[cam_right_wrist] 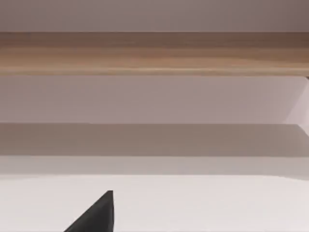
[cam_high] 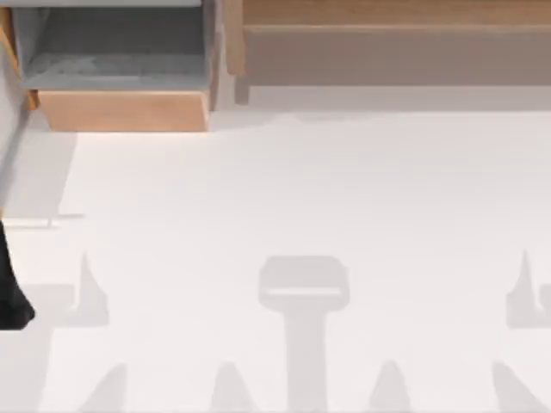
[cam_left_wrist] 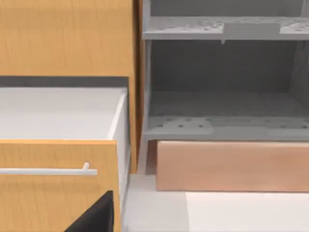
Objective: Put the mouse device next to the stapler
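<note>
Oddly, neither mouse nor stapler lay on the bare white floor (cam_high: 301, 189) before the grey-shelved wooden cabinet (cam_high: 120, 69), so nothing was held; whether either hand was open I cannot tell.

top view: overhead, looking down on the white floor (cam_high: 301, 189).
left wrist view: low, close, facing the grey shelf unit (cam_left_wrist: 222, 87) (seen from above too).
right wrist view: low, facing a wooden ledge (cam_right_wrist: 154, 53).
</note>
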`<state>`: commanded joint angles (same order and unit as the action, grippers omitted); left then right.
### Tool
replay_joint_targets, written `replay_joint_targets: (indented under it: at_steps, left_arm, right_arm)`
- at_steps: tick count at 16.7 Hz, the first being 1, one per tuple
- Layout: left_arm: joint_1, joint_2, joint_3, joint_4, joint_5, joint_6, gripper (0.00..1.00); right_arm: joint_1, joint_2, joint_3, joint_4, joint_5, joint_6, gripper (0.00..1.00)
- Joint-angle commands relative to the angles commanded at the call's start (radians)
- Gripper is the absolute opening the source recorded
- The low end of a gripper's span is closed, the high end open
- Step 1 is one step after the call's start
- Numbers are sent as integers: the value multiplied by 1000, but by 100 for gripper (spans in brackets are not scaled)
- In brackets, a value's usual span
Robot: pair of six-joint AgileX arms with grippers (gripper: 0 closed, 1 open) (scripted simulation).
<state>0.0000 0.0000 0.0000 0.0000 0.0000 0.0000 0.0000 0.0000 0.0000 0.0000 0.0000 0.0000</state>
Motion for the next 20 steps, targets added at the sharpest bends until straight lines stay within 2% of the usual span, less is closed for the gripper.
replay_joint_targets:
  at_steps: [5, 9, 14, 20]
  left_arm:
    - [10, 52, 51, -34, -2, 12, 100]
    - [45, 244, 238, -155, -9, 51, 100]
    - [115, 640, 612, -388, -16, 119, 100]
    - [216, 1258, 1186, -719, -18, 200, 100]
  right_arm:
    - [0, 0, 0, 0, 0, 0, 100]
    - [0, 0, 0, 0, 0, 0, 100]
    - [0, 0, 0, 0, 0, 0, 100]
    - [0, 0, 0, 0, 0, 0, 100]
